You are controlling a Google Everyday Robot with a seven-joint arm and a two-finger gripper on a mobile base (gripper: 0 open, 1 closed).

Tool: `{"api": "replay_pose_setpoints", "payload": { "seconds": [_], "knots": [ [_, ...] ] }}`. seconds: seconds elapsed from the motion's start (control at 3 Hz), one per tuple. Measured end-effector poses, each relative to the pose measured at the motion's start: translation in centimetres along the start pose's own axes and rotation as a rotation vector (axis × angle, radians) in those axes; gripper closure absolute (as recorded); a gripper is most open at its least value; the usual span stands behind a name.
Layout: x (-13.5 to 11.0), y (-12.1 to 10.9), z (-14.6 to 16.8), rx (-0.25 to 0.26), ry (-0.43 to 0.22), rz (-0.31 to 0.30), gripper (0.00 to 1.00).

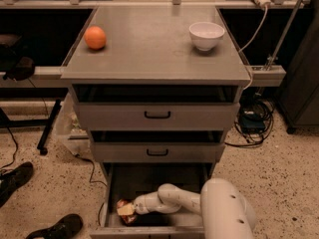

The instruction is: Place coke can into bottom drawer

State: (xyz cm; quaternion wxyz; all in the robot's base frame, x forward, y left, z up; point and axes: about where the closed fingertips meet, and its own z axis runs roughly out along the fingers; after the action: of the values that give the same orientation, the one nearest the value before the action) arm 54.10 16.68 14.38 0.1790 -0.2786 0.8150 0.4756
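The bottom drawer [149, 183] is pulled open at the foot of the grey cabinet. The coke can [122, 210], red with a pale patch, is low in the drawer's front left corner. My white arm reaches into the drawer from the lower right, and my gripper [128, 209] is at the can, opening. Whether the can rests on the drawer floor cannot be told.
An orange [95, 37] sits at the left and a white bowl [206, 35] at the right of the cabinet top [154, 49]. The two upper drawers [157, 116] are slightly open. Black shoes [55, 227] and cables lie on the floor to the left.
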Motion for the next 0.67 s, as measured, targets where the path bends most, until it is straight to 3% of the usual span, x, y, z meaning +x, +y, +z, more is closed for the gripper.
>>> {"api": "replay_pose_setpoints", "payload": {
  "seconds": [0.33,0.67],
  "knots": [
    [-0.05,0.43,-0.40,0.012,-0.010,-0.021,0.11],
    [-0.01,0.80,-0.59,0.020,-0.015,-0.035,0.00]
  ]
}}
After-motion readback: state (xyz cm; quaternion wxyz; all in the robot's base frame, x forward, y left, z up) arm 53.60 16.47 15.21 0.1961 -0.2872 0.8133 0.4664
